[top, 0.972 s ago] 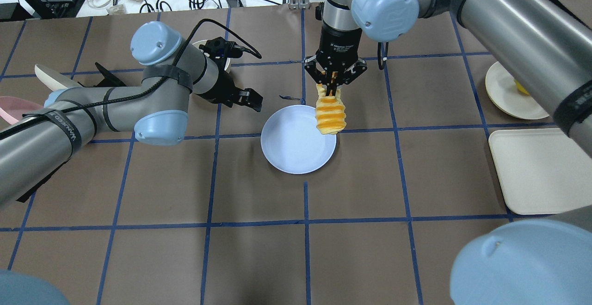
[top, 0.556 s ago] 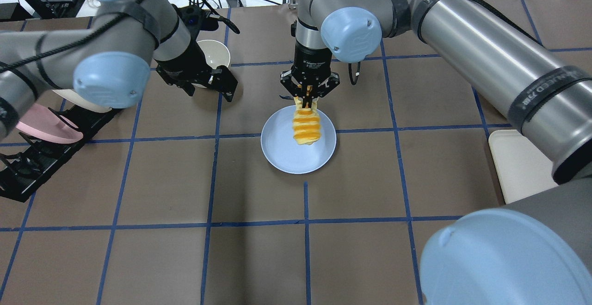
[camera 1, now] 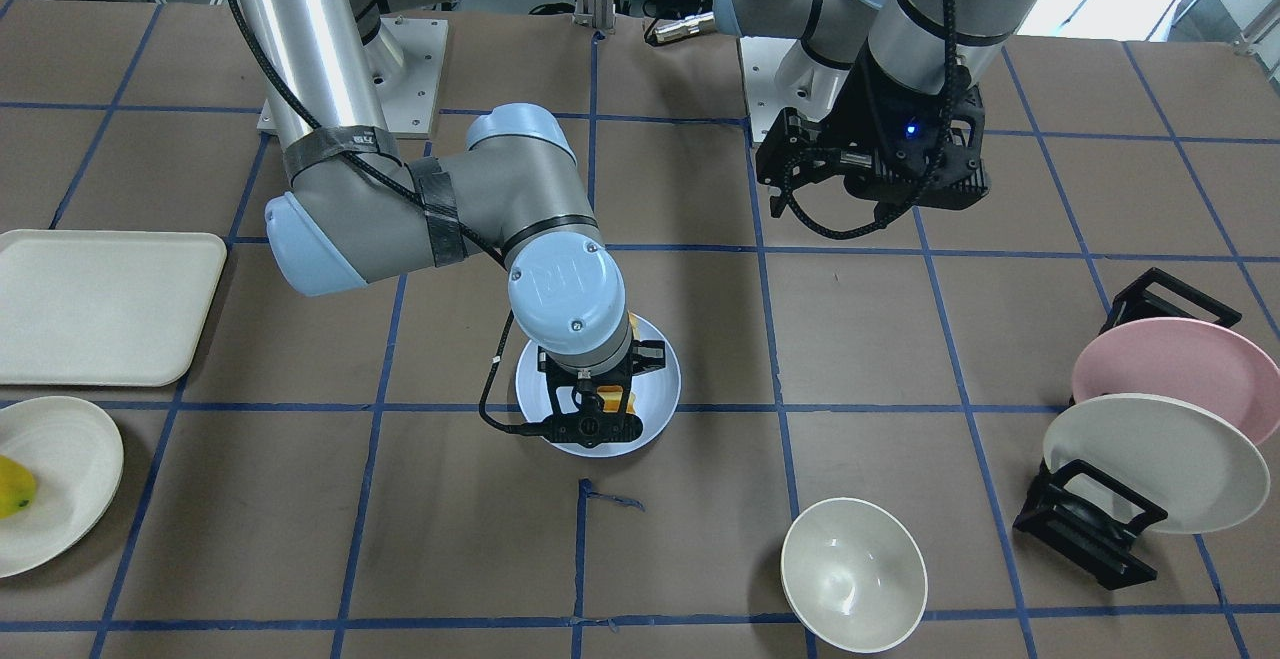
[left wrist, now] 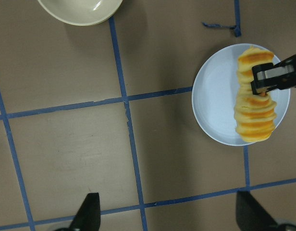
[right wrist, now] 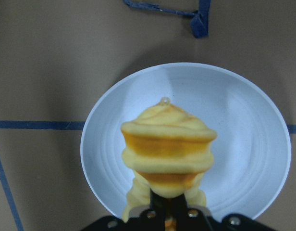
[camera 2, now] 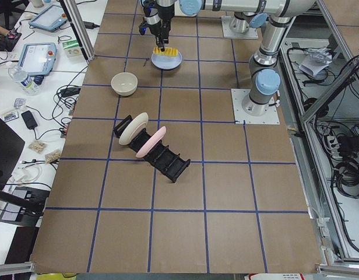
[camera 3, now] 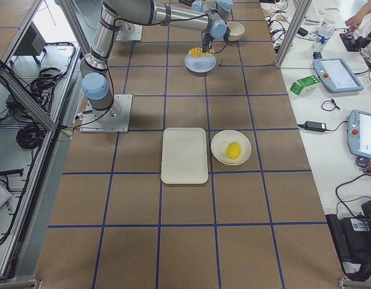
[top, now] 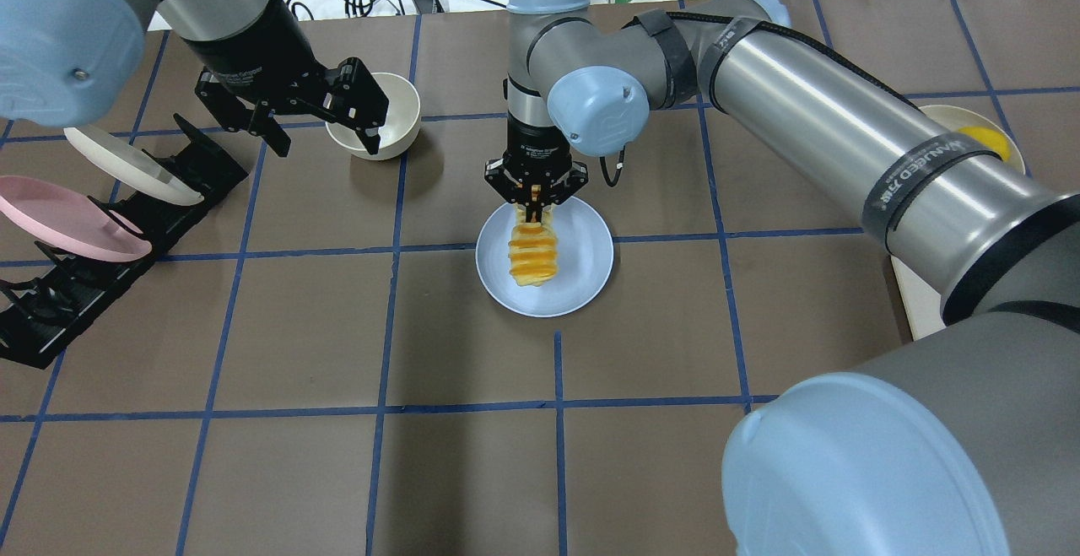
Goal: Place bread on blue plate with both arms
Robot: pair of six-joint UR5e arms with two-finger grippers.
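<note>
The bread (top: 533, 256), pale yellow with orange-brown ridges, hangs from my right gripper (top: 535, 195), which is shut on its middle. The loaf is over the middle of the blue plate (top: 584, 273); I cannot tell whether it touches. The right wrist view shows the bread (right wrist: 167, 144) pointing down at the plate (right wrist: 249, 134). The left wrist view shows the bread (left wrist: 253, 113) across the plate (left wrist: 215, 101). My left gripper (top: 325, 141) is open and empty, raised next to the white bowl (top: 384, 113), well left of the plate. From the front, the right wrist hides most of the bread (camera 1: 612, 401).
A black rack (top: 76, 286) at the left holds a pink plate (camera 1: 1180, 369) and a white plate (camera 1: 1160, 459). A cream tray (camera 1: 100, 304) and a white plate with a yellow fruit (camera 1: 15, 487) lie on my right side.
My right gripper has carried the bread left, from the plate's right rim to over its middle, and lower. My left arm has swung back and left, up beside the bowl.
</note>
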